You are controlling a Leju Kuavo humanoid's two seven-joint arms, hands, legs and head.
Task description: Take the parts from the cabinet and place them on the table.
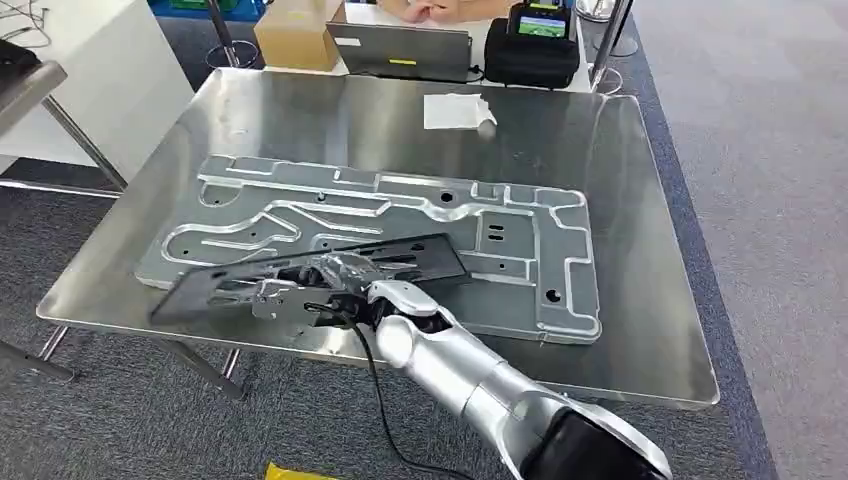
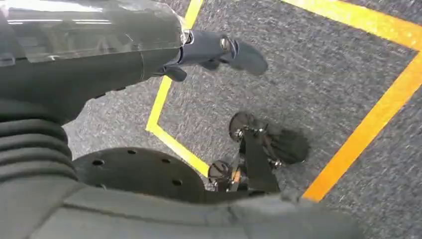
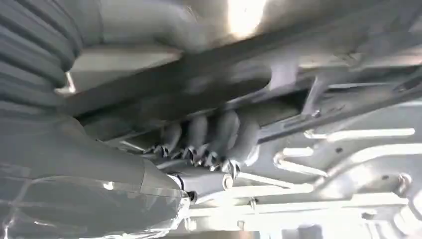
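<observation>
Steel table (image 1: 640, 300) bears one grey plate (image 1: 520, 250); right hand (image 1: 335, 285) grips one black part (image 1: 420, 255)

Silver right arm (image 1: 470, 385) — black elbow, thin black cable; grey ribbed wrist cover (image 3: 35, 55), grey fingers (image 3: 219, 134).

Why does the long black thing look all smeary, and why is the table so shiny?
Head view: the black part in the right hand is smeared by motion blur, and the steel table mirrors the room light. Right wrist view: a white glare patch and blurred fingers. Left wrist view: the left hand looks sharp.
</observation>
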